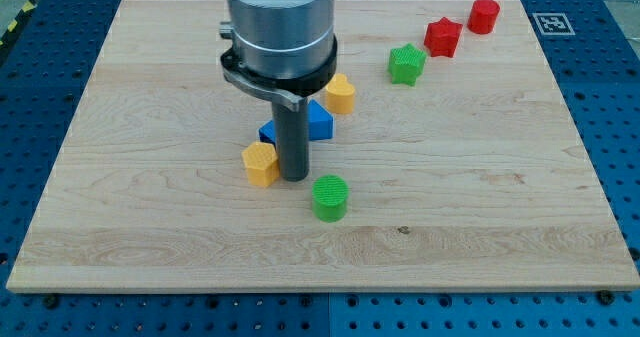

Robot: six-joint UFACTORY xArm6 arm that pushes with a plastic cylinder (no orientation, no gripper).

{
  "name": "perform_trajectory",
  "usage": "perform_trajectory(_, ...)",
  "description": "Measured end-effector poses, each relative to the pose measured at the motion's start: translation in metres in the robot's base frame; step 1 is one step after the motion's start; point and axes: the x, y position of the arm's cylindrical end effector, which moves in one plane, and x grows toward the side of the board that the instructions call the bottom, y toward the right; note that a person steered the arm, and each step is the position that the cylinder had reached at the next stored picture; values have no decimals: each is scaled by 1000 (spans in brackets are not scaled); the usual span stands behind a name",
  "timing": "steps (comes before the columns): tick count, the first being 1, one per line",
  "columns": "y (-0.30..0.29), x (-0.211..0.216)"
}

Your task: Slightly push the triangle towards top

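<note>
My tip [294, 176] rests on the board just right of a yellow block [260, 164] and up-left of a green cylinder [330, 197]. Right behind the rod lie two blue blocks: a small one [268, 132] at its left, mostly hidden, and a pointed, triangle-like one [319, 121] at its right. A yellow heart-shaped block [340, 93] sits just above the right blue block. The rod hides where the blue blocks meet, so I cannot tell whether the tip touches them.
A green star-shaped block [406, 64], a red star-shaped block [442, 37] and a red cylinder [484, 15] run in a line toward the view's top right. The wooden board [130, 217] lies on a blue perforated table.
</note>
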Motion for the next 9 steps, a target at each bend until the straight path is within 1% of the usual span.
perform_trajectory(1, -12, 0)
perform_trajectory(3, -2, 17)
perform_trajectory(4, -2, 11)
perform_trajectory(5, -2, -12)
perform_trajectory(7, -1, -17)
perform_trajectory(8, 25, -7)
perform_trajectory(9, 45, -9)
